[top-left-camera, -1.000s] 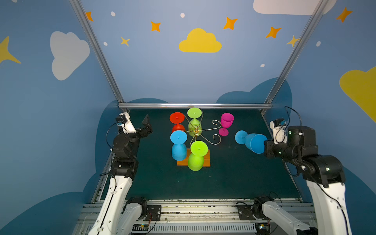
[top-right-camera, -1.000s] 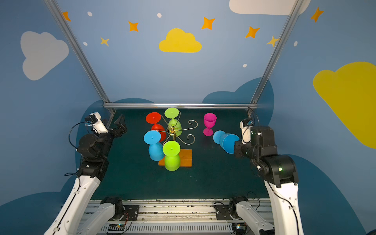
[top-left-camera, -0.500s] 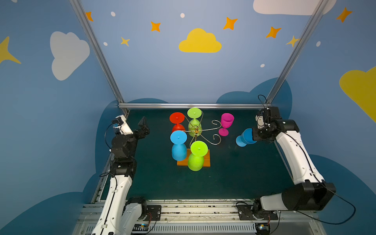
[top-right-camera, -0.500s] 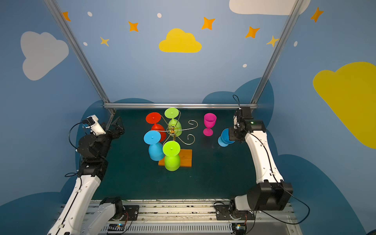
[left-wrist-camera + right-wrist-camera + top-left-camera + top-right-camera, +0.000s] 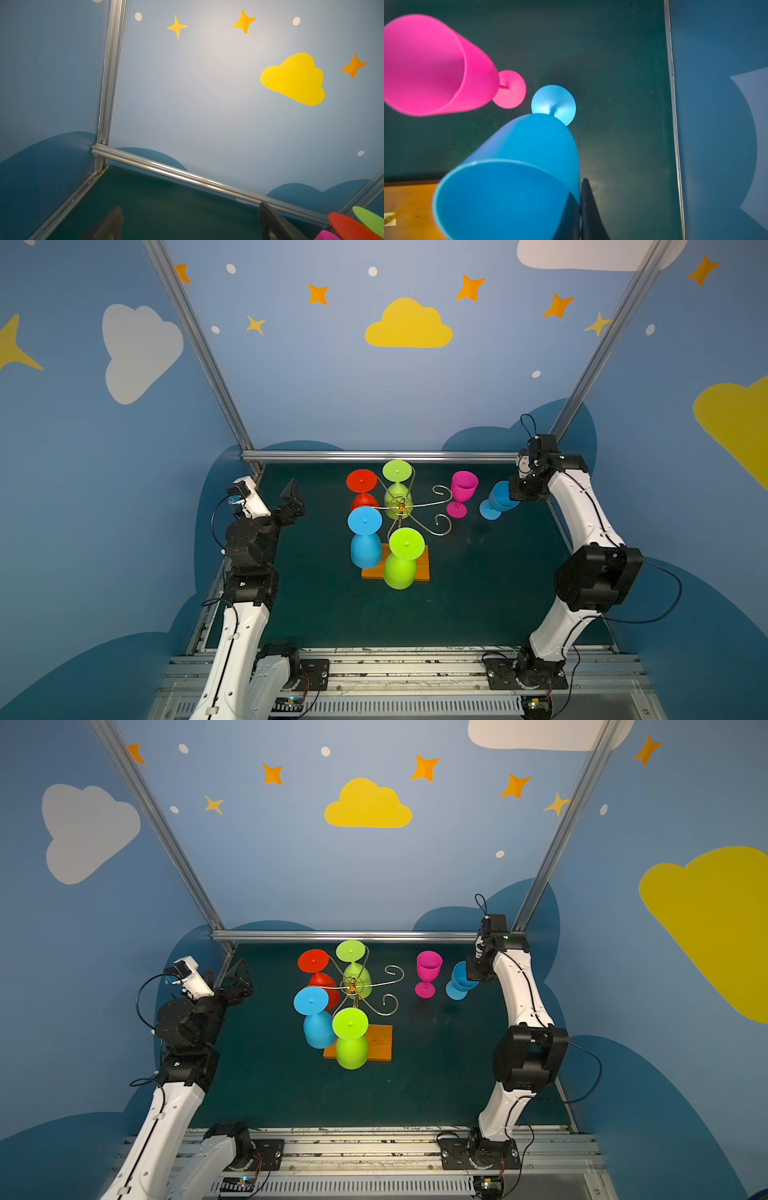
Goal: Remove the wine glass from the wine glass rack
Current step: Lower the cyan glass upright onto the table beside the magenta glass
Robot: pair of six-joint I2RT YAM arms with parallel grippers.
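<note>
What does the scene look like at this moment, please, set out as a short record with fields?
rack: gold wire, wooden base, two arms free
on rack: red glass, hanging blue glass, back green glass, front green glass, all inverted
pink glass: upright on table, right of rack
right gripper: shut on rim of tilted blue glass
left gripper: open, empty, near back left corner

Rack (image 5: 402,506): gold wire. Base (image 5: 423,568): orange-brown wood.
Hung on rack: red glass (image 5: 361,481); far green glass (image 5: 397,471) and near green glass (image 5: 407,543), both lime; left blue glass (image 5: 365,520).
Off rack: pink glass (image 5: 464,486) and right blue glass (image 5: 498,497), both plain, unpatterned.
Surface (image 5: 478,593): dark green.
Walls (image 5: 374,398): light blue, patterned with yellow and white clouds, orange and yellow stars, white dots, darker blue hills.
Right arm (image 5: 582,514), left arm (image 5: 241,639): white shells, black joints.
</note>
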